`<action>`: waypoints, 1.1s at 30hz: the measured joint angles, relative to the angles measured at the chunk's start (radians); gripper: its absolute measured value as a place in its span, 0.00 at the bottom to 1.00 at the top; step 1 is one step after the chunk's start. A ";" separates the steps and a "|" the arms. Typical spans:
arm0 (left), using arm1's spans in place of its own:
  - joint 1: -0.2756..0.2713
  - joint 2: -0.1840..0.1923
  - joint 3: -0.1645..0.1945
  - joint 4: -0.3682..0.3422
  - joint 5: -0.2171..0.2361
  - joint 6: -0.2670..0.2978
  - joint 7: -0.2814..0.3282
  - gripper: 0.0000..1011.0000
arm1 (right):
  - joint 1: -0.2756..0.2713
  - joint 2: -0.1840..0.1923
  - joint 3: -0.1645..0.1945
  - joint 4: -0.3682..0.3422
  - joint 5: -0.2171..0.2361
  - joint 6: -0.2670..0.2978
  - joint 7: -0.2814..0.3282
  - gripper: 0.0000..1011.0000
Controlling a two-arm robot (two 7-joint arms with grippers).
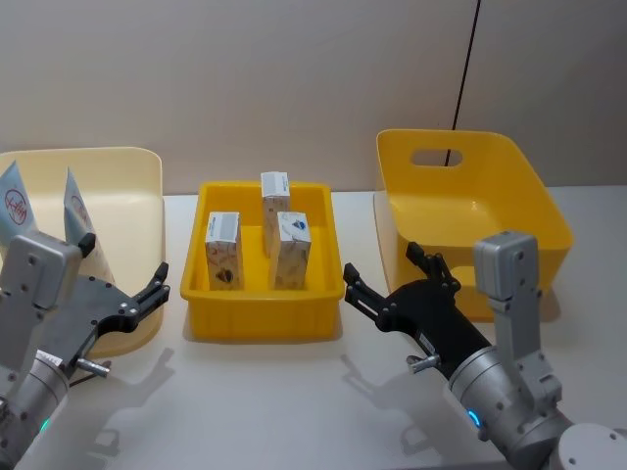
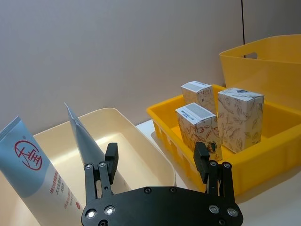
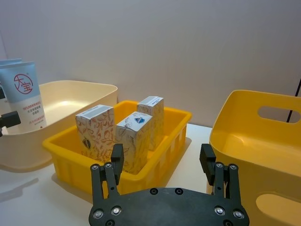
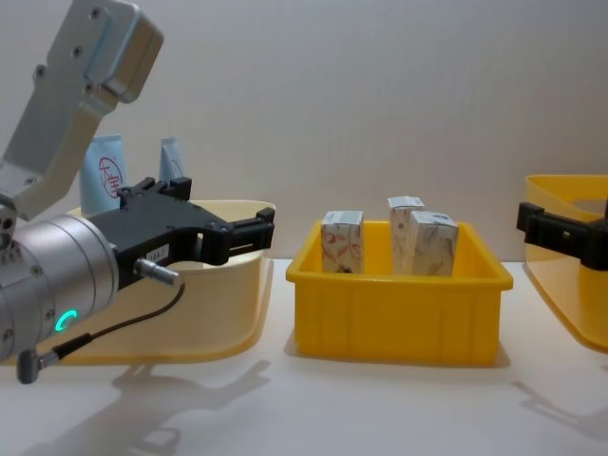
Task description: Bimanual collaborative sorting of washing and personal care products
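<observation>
Three whitish cartons with reddish-brown print [image 1: 223,251] [image 1: 274,211] [image 1: 293,251] stand upright in the shallow yellow tray [image 1: 265,323] at the table's middle. Two light-blue tubes with red logos [image 1: 15,201] [image 1: 76,206] lean inside the cream bin [image 1: 122,171] on the left. My left gripper [image 1: 125,266] hovers open over that bin's near right corner, holding nothing; in the left wrist view [image 2: 156,155] the cartons [image 2: 200,127] lie ahead of it. My right gripper [image 1: 380,264] is open and empty between the tray and the deep yellow bin, facing the cartons [image 3: 134,141].
A deep yellow bin with a handle slot [image 1: 470,186] stands at the right with nothing inside. Bare white table lies in front of the tray and bins. A grey wall backs the table, with a dark cable [image 1: 468,59] running down it.
</observation>
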 joint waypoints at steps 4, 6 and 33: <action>0.000 0.000 0.000 0.000 0.000 0.000 0.000 0.99 | 0.000 0.000 0.000 0.000 0.000 0.000 0.000 0.99; 0.000 0.000 0.000 0.000 0.000 0.000 0.000 0.99 | 0.000 0.000 0.000 0.000 0.000 0.000 0.000 0.99; 0.000 0.000 0.000 0.000 0.000 0.000 0.000 0.99 | 0.000 0.000 0.000 0.000 0.000 0.000 0.000 0.99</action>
